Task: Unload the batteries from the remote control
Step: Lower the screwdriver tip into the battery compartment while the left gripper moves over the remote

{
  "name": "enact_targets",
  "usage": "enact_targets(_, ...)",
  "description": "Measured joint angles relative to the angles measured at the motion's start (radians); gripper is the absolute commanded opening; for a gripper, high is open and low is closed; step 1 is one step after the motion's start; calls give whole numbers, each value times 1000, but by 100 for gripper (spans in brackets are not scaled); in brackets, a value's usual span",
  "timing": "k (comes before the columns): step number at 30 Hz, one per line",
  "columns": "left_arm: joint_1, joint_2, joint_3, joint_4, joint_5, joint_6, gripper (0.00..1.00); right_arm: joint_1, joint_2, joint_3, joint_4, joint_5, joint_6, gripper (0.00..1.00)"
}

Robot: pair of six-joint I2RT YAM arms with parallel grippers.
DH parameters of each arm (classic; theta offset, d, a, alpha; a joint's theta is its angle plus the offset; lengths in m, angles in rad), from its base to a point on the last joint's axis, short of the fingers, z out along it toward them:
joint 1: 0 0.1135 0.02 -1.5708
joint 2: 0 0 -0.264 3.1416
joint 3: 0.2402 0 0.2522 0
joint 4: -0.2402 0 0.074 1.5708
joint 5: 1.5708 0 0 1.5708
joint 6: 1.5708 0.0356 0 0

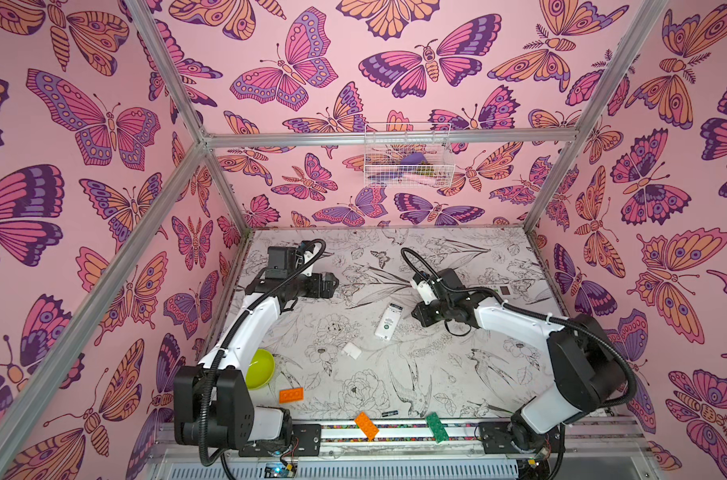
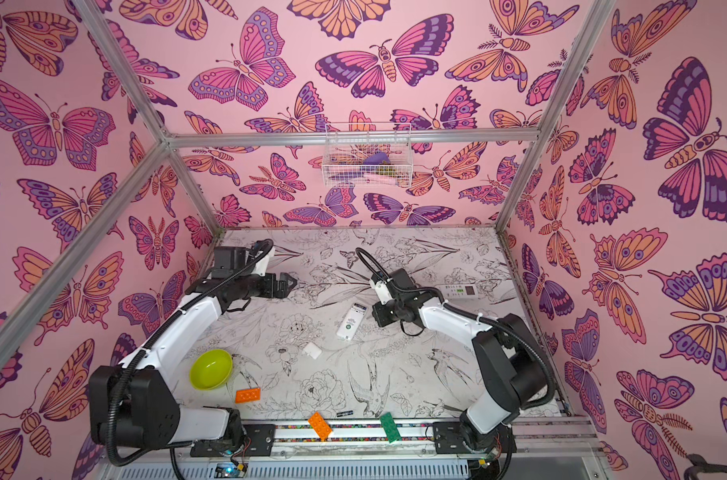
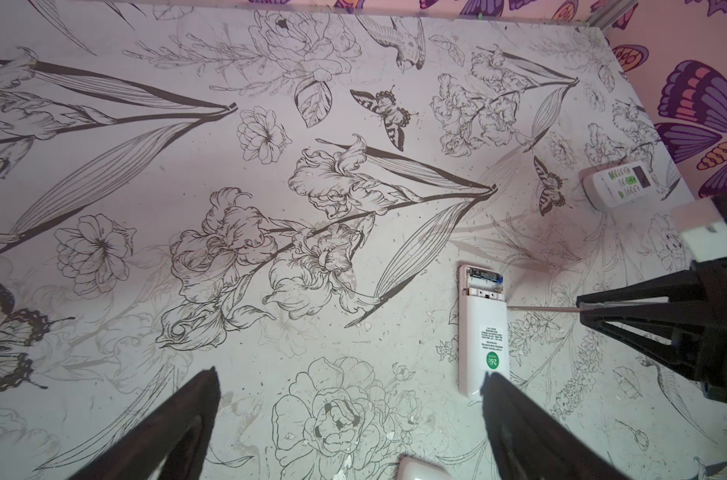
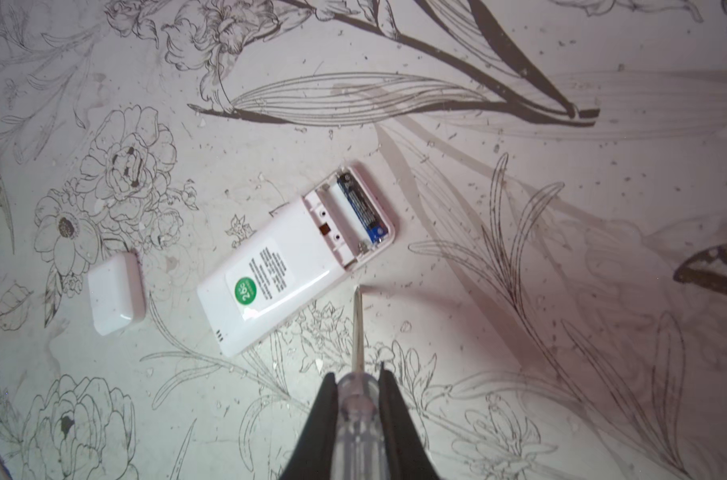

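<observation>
While right gripper [image 4: 357, 372] pinches clear-handled screwdriver [image 4: 355, 419], left gripper [image 3: 350, 373] gapes; remote [image 4: 283, 282] holds battery [image 4: 362, 208].

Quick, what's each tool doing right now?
Left tool: open, holding nothing.
Right tool: closed on the screwdriver.

Pink butterfly-print walls [image 1: 353, 62] on aluminium framing [image 1: 312, 139] enclose a black-and-white floral tabletop [image 1: 457, 374]; a white wire basket [image 1: 445, 168] hangs behind.
</observation>
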Motion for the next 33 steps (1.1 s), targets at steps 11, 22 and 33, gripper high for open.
enact_targets(11, 33, -13, -11, 12, 3, 14, 100, -8, 162, 144, 53, -109, -4, 0)
enact_targets(22, 48, -14, -11, 12, 48, 82, 98, 10, 236, 229, 40, -234, -12, 0)
enact_targets(33, -88, 56, -5, -33, 155, 474, 97, 7, 177, 249, 12, -248, 34, 0)
